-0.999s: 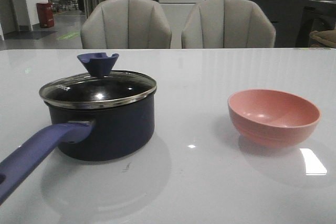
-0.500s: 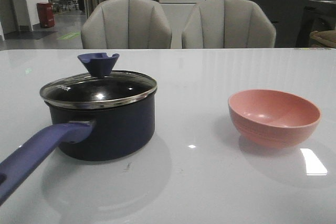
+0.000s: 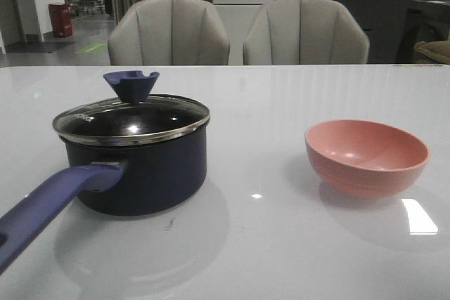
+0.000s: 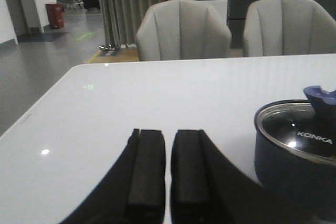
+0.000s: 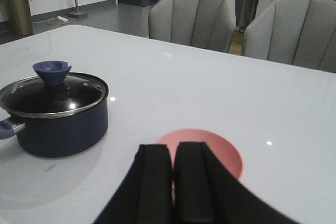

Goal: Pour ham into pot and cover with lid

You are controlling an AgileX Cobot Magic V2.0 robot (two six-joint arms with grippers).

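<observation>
The dark navy pot [image 3: 140, 170] stands at the table's left with its lavender-blue handle [image 3: 49, 205] pointing toward me. The glass lid [image 3: 132, 119] with its blue knob [image 3: 131, 83] rests on the pot. The pot and lid also show in the left wrist view [image 4: 294, 150] and right wrist view [image 5: 55, 111]. The pink bowl [image 3: 366, 156] sits at the right and looks empty. No ham is visible. My left gripper [image 4: 168, 140] is shut and empty, left of the pot. My right gripper [image 5: 173, 153] is shut and empty, in front of the bowl [image 5: 220, 153].
Two grey chairs [image 3: 169, 33] stand behind the table's far edge. The white glossy table [image 3: 260, 244] stretches between pot and bowl.
</observation>
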